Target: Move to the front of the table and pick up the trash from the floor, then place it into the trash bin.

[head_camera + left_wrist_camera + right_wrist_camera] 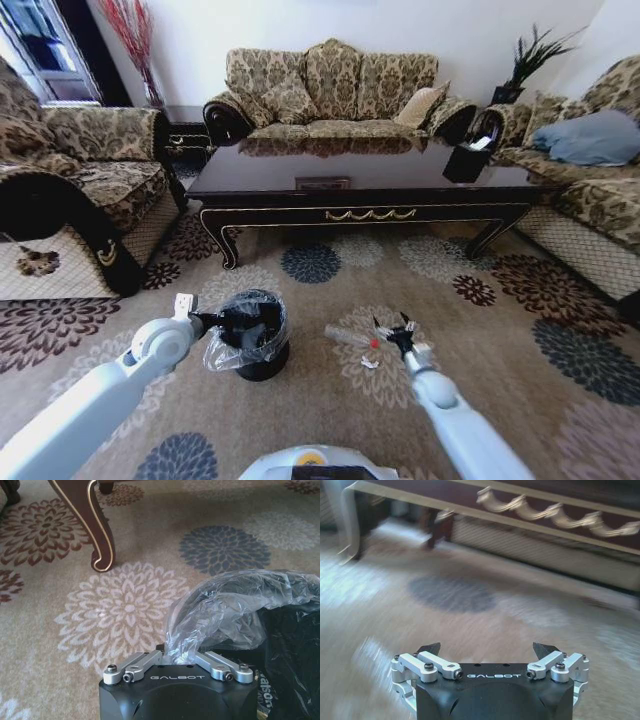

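While the left gripper (pixel 262 322) pinches the trash bin's (pixel 262 358) bag, the right gripper (pixel 398 328), jaws spread, hangs just above the trash (pixel 350 337) right of the bin.

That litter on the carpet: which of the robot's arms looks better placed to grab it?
The right. Its right gripper, open, hangs beside the trash on the carpet. The left gripper is shut on the trash bin liner, so it looks occupied.
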### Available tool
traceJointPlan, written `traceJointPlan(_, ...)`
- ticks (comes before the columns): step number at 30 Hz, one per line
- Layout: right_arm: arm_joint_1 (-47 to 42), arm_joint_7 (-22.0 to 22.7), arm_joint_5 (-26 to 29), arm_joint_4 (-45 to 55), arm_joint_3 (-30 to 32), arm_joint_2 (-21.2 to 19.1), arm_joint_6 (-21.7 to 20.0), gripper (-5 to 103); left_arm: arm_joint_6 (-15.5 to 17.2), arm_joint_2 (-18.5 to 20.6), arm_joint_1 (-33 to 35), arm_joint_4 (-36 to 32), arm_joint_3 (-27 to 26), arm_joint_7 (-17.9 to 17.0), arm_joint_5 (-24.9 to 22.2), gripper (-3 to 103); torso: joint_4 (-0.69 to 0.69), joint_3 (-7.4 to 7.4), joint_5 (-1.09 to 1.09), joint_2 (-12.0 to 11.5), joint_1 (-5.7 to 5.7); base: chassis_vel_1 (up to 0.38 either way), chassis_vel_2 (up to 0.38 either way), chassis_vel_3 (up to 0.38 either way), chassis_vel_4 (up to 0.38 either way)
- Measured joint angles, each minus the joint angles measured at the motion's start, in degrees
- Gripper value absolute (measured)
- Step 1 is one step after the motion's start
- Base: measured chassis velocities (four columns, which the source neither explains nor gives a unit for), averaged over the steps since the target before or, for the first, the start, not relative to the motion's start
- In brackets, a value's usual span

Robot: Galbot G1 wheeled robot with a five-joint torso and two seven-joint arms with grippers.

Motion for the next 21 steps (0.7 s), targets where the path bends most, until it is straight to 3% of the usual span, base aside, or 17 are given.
traceJointPlan(2,1.1,-2.4,-1.6,-2.4,-1.0,-1.0,1.4,100,0.1,0.2,0.1,-0.2,-0.2,-0.1,-0.2,4,0.00,0.00,-0.01,0.0,0.00,0.000,0.000,0.000,0.000)
traceJointPlan(4,5.6,-8.2,-6.4,-10.1,-5.0,-2.9,5.4,100,0.3,0.8,0.6,-0.6,-0.7,-0.5,-0.3,4,0.07,0.00,-0.01,0.0,0.00,0.000,0.000,0.000,0.000)
traceJointPlan(7,8.5,-9.7,-7.9,-14.6,-8.2,-3.0,7.2,100,0.3,0.9,1.0,-0.9,-0.8,-0.5,-0.3,4,0.07,0.01,-0.02,0.0,0.00,0.000,0.000,0.000,0.000)
traceJointPlan(9,10.9,-10.2,-9.7,-18.2,-10.9,-2.6,8.8,100,0.3,0.9,1.3,-1.0,-0.9,-0.5,-0.1,4,0.02,0.01,-0.01,0.0,0.00,0.000,0.000,0.000,0.000)
traceJointPlan(21,16.3,-10.5,-10.6,-24.1,-18.3,-0.9,10.0,100,0.4,0.0,2.7,-0.7,-1.7,-0.1,1.0,4,0.02,0.01,-0.04,0.0,0.00,0.000,0.000,0.000,0.000)
